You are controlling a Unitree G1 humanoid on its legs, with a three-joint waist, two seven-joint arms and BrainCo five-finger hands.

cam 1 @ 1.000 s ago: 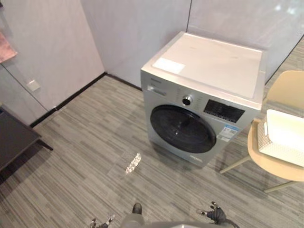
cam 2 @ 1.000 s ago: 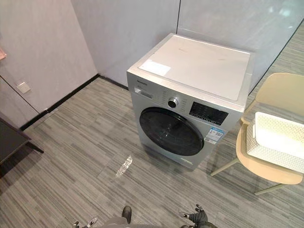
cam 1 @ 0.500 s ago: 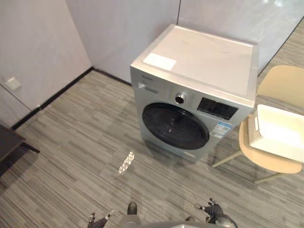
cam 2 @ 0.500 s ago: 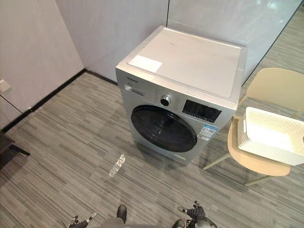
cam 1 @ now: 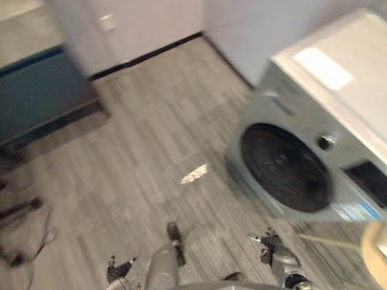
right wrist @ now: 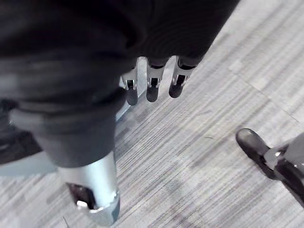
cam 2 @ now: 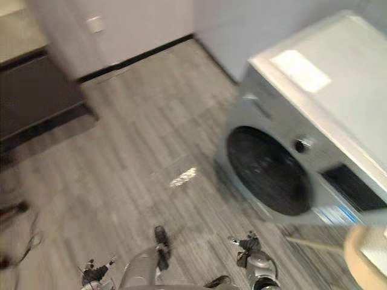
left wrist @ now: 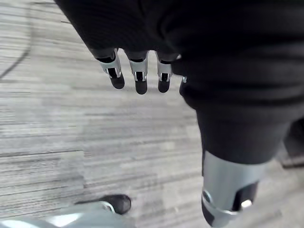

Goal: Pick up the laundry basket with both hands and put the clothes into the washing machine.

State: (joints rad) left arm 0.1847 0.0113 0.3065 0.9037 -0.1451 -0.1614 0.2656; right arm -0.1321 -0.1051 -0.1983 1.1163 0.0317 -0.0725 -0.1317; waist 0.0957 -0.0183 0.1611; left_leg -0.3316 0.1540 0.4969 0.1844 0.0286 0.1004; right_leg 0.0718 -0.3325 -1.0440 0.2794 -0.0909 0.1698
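At right, closed washing machine (cam 1: 285,168).

Soft, even indoor light is filling the room. A small glare patch (cam 1: 194,174) is shining on the floor (cam 1: 139,133) at frame centre. At upper right, reflected light is washing out the washing machine (cam 1: 266,106) top, while its door glass (cam 1: 285,167) is reading dark.

washer (cam 1: 290,175) cut off R, chair (cam 1: 376,251) mostly cropped
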